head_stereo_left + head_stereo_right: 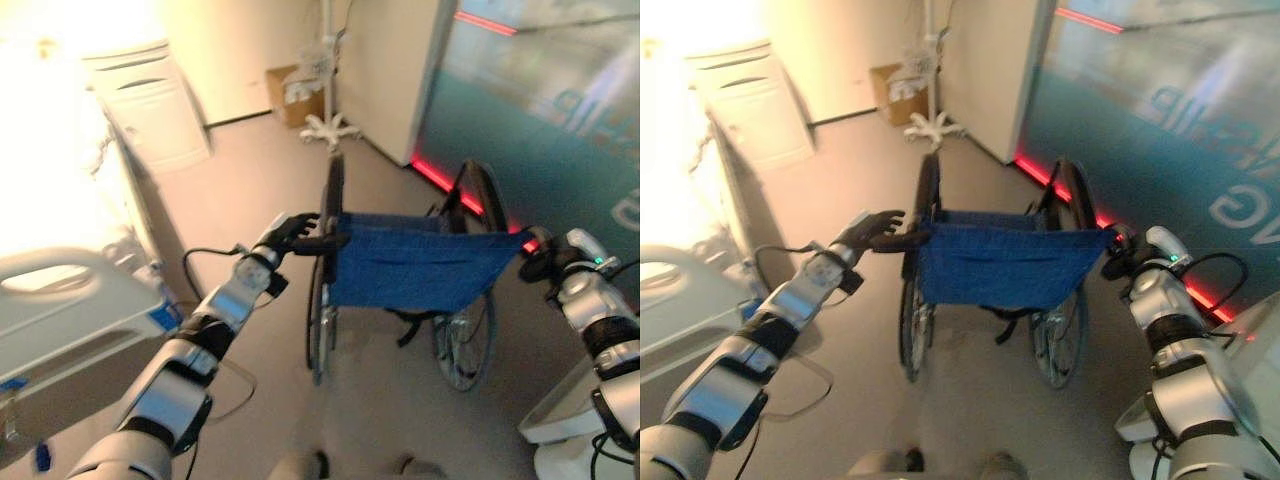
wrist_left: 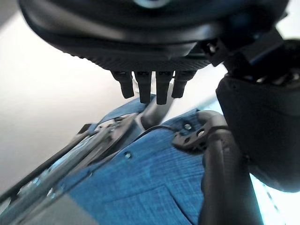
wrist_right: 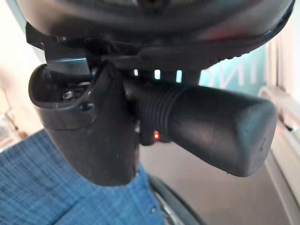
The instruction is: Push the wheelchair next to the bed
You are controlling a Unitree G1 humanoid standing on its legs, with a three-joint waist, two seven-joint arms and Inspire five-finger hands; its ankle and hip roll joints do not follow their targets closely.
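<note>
The wheelchair [image 1: 410, 265], with a blue cloth back and large spoked wheels, stands in the middle of the floor with its back toward me. My left hand [image 1: 288, 232] is open at its left push handle [image 1: 322, 243]. In the left wrist view the fingers [image 2: 150, 86] point down over the blue cloth, with the black handle [image 2: 220, 159] beside the thumb. My right hand [image 1: 545, 262] is wrapped round the right push handle [image 3: 211, 126], whose ribbed black grip sticks out past the thumb [image 3: 103, 131]. The pale bed [image 1: 60, 300] lies at the left, its grey footboard nearest me.
A white cabinet [image 1: 150, 100] stands past the bed. A drip stand's wheeled base [image 1: 330, 128] and a cardboard box [image 1: 290, 90] are at the far wall. On the right runs a teal glass wall [image 1: 540, 110] with a red floor strip. A white object [image 1: 560, 420] sits low right.
</note>
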